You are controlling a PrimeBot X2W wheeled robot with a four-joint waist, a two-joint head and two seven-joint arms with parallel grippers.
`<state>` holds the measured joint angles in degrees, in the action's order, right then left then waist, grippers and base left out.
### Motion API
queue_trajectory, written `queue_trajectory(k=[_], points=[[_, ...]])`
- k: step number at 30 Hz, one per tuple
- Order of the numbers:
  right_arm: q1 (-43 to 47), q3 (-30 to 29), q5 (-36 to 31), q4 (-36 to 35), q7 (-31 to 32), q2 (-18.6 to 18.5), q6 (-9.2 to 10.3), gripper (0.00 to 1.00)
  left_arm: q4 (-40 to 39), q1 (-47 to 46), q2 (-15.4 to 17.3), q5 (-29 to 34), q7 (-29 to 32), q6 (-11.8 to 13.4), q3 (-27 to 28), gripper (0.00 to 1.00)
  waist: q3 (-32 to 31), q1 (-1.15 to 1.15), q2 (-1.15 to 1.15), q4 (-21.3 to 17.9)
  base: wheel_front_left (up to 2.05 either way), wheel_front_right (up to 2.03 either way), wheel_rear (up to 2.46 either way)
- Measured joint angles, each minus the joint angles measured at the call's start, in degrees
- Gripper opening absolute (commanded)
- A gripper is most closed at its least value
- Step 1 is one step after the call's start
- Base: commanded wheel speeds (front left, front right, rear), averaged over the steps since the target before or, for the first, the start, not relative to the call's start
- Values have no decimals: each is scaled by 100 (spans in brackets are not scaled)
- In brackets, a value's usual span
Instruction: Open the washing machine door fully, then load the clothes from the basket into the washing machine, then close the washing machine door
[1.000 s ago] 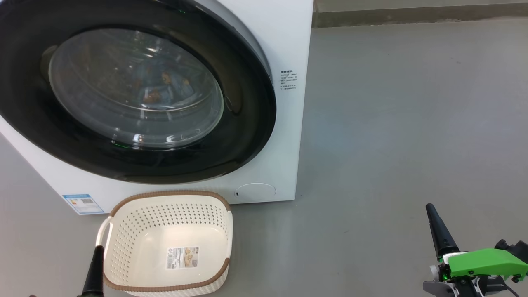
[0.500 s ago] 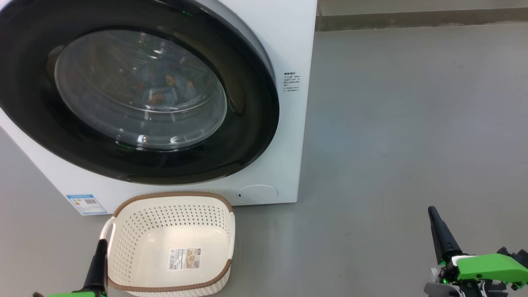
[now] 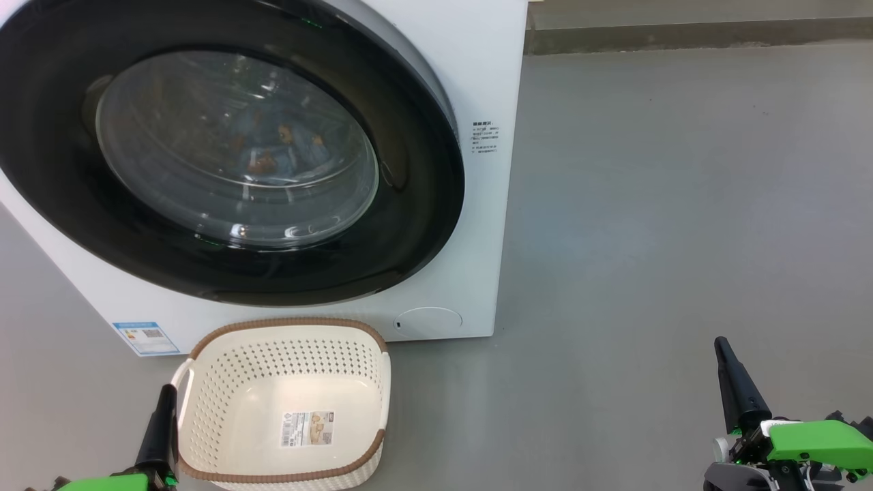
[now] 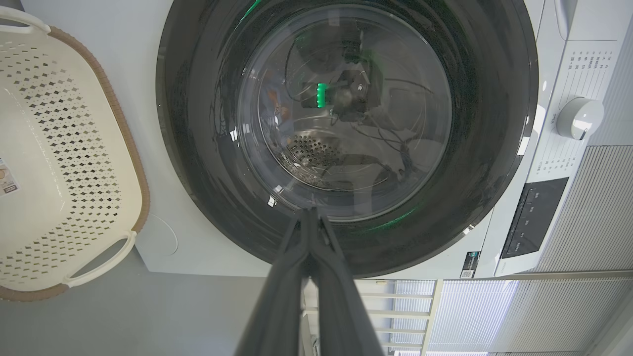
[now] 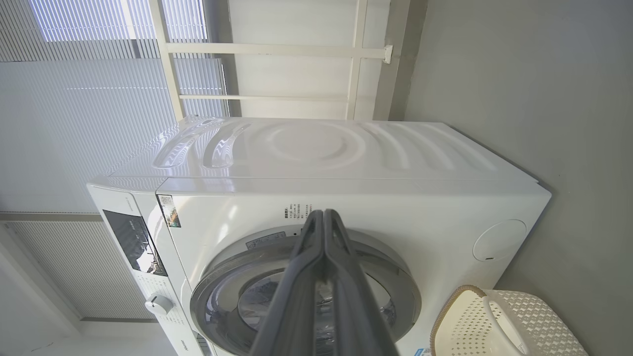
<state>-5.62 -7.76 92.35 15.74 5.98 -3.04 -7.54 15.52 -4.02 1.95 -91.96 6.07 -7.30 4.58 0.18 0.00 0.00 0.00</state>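
The washing machine is a white box, and the washing machine door, black-rimmed with a glass bowl, lies closed against its front. Through the glass I see the clothes, blue fabric with orange figures, inside the drum. The basket stands on the floor just in front of the machine, with just a paper label inside it. My left gripper is shut beside the basket's left handle, holding nothing, and points at the door in the left wrist view. My right gripper is shut and empty, well to the machine's right.
Bare grey floor stretches to the right of the machine up to a wall base. A round flap and a blue sticker sit low on the machine's front. Its dial and dark panel show in the left wrist view.
The head camera has shifted slightly. My left gripper has risen a little further into the head view beside the basket. The door and basket have not moved; my right gripper has turned slightly.
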Motion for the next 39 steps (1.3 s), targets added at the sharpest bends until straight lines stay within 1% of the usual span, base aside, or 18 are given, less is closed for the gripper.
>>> queue_trajectory(k=[39], points=[[0, -7, -1, 0, 5, 9, 0, 0, 0, 0, -1, 0, 0, -1, 2, 0, 0, 0, 0, 0, 0, 0, 0]])
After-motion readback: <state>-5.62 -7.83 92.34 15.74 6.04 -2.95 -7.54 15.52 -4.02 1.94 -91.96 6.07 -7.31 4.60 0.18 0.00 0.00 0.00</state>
